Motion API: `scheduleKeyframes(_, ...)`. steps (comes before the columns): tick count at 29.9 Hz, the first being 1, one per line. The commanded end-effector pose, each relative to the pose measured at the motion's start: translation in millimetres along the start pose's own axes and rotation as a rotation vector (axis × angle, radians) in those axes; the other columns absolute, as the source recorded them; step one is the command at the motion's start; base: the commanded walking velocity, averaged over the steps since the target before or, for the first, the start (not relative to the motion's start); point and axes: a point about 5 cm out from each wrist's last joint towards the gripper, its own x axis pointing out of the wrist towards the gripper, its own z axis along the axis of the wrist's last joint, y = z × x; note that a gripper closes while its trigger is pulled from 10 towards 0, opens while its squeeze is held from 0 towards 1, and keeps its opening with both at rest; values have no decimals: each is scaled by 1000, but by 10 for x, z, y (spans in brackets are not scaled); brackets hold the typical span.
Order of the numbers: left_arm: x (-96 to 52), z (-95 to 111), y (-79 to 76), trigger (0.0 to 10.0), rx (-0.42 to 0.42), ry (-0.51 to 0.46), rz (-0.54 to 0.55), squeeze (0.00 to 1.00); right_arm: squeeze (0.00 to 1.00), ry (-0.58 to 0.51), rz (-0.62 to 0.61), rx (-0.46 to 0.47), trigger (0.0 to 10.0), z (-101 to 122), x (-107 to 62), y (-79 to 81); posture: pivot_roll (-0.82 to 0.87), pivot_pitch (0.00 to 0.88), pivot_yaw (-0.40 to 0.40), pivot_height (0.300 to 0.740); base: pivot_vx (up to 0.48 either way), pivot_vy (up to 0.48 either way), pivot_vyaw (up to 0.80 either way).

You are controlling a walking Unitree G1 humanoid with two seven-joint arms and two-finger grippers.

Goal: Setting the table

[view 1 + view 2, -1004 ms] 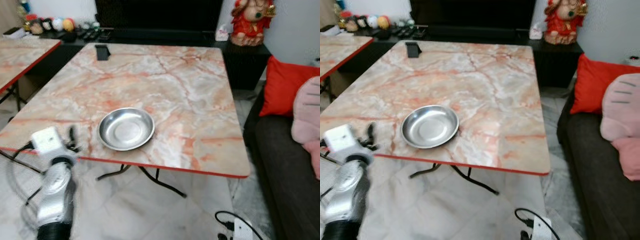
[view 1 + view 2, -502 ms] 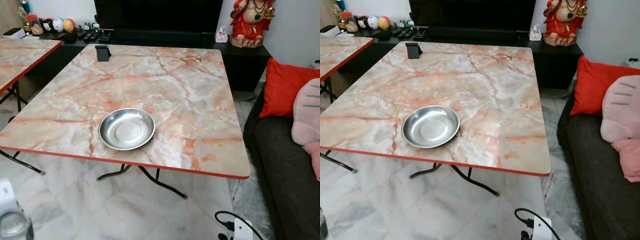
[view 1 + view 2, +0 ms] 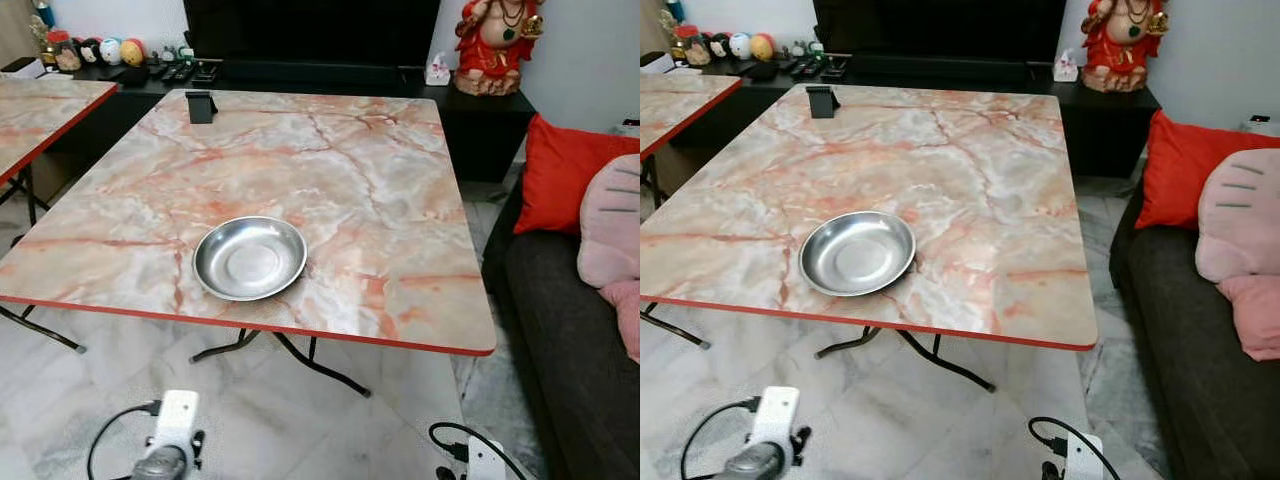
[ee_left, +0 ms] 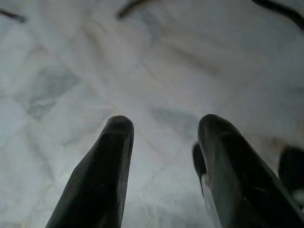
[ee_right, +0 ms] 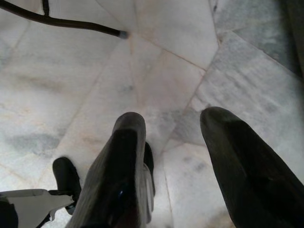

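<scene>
A shiny steel bowl (image 3: 250,257) sits empty near the front edge of the marble-patterned table (image 3: 330,170), left of its middle. My left arm hangs low in front of the table, its wrist with the white camera box (image 3: 177,425) at the bottom of the head view. In the left wrist view my left gripper (image 4: 164,126) is open over the pale floor tiles with nothing between its fingers. My right gripper (image 5: 173,118) is also open and empty, pointing down at the floor.
A black stand (image 3: 201,106) rests at the table's far left corner. A second marble table (image 3: 40,110) stands to the left. A dark sofa (image 3: 560,330) with a red cushion (image 3: 562,172) flanks the right. Folding table legs (image 3: 320,365) lie on the floor.
My left arm, raised at the table's front-left edge a second ago, dropped down and now hangs low in front of the table. The bowl has not moved.
</scene>
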Motion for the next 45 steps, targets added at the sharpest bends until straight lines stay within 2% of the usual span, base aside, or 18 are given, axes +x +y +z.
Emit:
scheduleKeyframes(1, 3, -29, -49, 10000, 56, 12, -41, 0, 0, -12, -7, 7, 10000, 7, -3, -14, -23, 0, 1, 740, 0, 0, 0)
scheduleKeyframes(2, 2, -55, -103, 10000, 89, 19, -64, 0, 0, -19, -8, 10, 10000, 12, -5, -23, -24, 0, 0, 740, 0, 0, 0)
scheduleKeyframes(4, -1, -101, -140, 10000, 94, 31, -84, 0, 0, -19, -15, 10, 10000, 10, -6, -32, -28, 0, 0, 740, 0, 0, 0)
scheduleKeyframes(8, -20, -212, -153, 10000, 57, 46, -82, 0, 0, -19, -17, 3, 10000, -18, -15, -34, -55, 0, 5, 740, 0, 0, 0)
scheduleKeyframes(19, -29, -268, -197, 10000, 28, 63, -90, 0, 0, -23, -16, 8, 10000, -44, -26, -39, -71, 0, 21, 740, 0, 0, 0)
scheduleKeyframes(20, -24, -246, -169, 10000, 35, 56, -78, 0, 0, -26, -18, 11, 10000, -33, -22, -34, -75, 0, 18, 740, 0, 289, 0)
scheduleKeyframes(23, -22, -242, -111, 10000, -23, 53, -49, 0, 0, -27, -23, 17, 10000, -30, -22, -41, -78, 0, 19, 740, 0, 480, 0)
scheduleKeyframes(27, -46, -347, -26, 10000, -11, 86, -27, 0, 0, -5, -32, 21, 10000, -73, -30, -58, -67, 0, 20, 740, 0, 480, 0)
scheduleKeyframes(45, -25, -258, -30, 10000, -38, 57, -7, 0, 0, -23, -19, 23, 10000, 10, -5, -10, -34, 0, 13, 740, 0, 480, 0)
